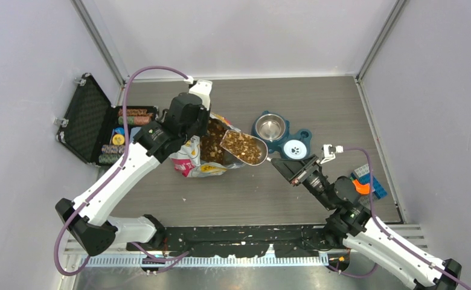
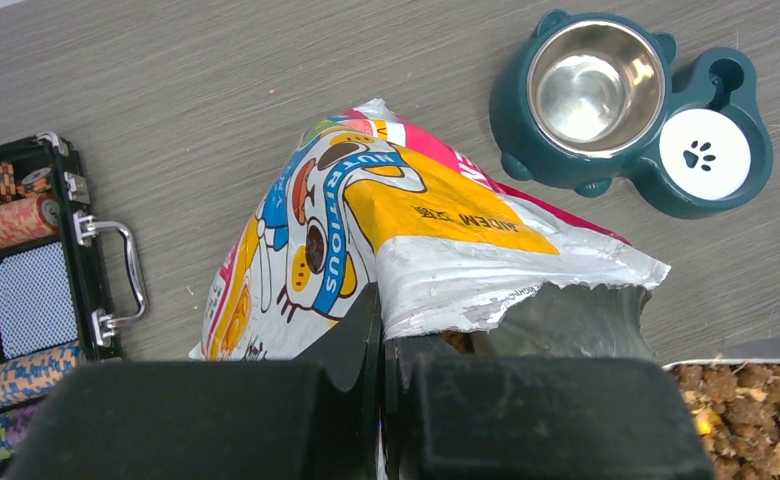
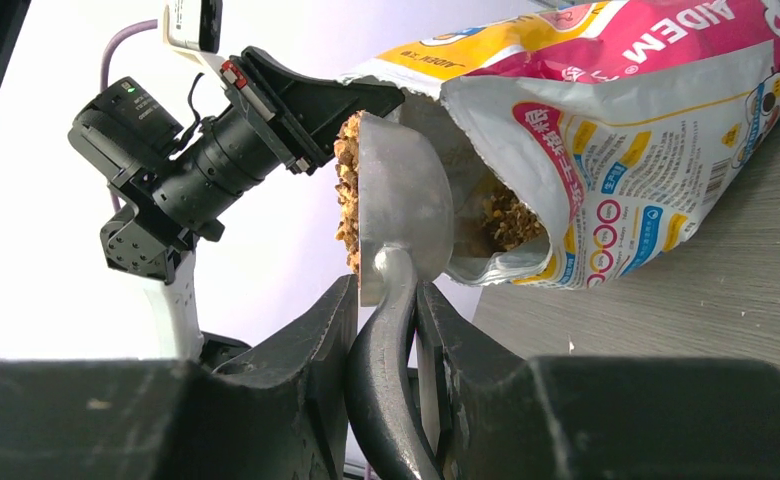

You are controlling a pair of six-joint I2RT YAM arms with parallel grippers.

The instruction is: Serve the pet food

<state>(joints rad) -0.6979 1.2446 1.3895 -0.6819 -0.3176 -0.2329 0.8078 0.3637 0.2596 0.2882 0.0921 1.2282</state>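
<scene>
While scoop (image 1: 243, 147) brims, feeder (image 1: 307, 134) near, case (image 1: 87, 118) left

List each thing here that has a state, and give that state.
bag, torn open, rim pinched
left gripper, shut on bag
scoop, heaped with pet food, held by its handle
right gripper, shut on scoop
steel bowl, empty
case, lid open
</scene>
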